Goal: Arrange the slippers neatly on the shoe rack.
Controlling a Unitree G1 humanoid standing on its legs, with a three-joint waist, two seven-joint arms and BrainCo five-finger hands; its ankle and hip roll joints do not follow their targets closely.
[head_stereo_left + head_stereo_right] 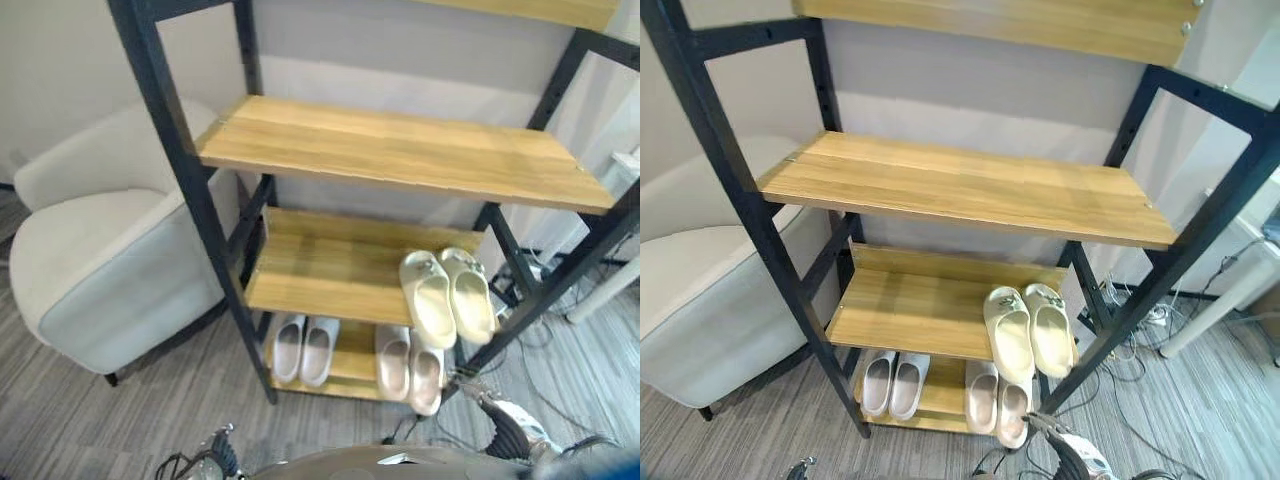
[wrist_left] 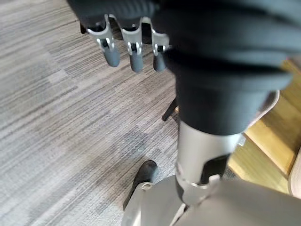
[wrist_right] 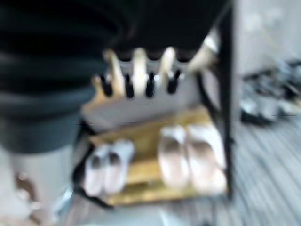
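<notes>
I saw three slipper pairs on the shoe rack [image 1: 180, 150]: cream slippers [image 1: 446, 294] on the middle shelf, white slippers [image 1: 303, 348] and pink slippers [image 1: 409, 366] below. My left hand [image 2: 134, 44] was still and my right hand [image 3: 141, 70] was moving, both empty.

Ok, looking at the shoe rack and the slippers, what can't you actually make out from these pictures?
- The rack's top shelf is cut off by the upper edge in both eye views.
- The backs of the white pair and pink pair on the bottom shelf are hidden under the shelf holding the cream pair.
- The right hand is blurred in its wrist view, so its grip is unreadable.
- The left hand shows partly; its cover hides the rest.
</notes>
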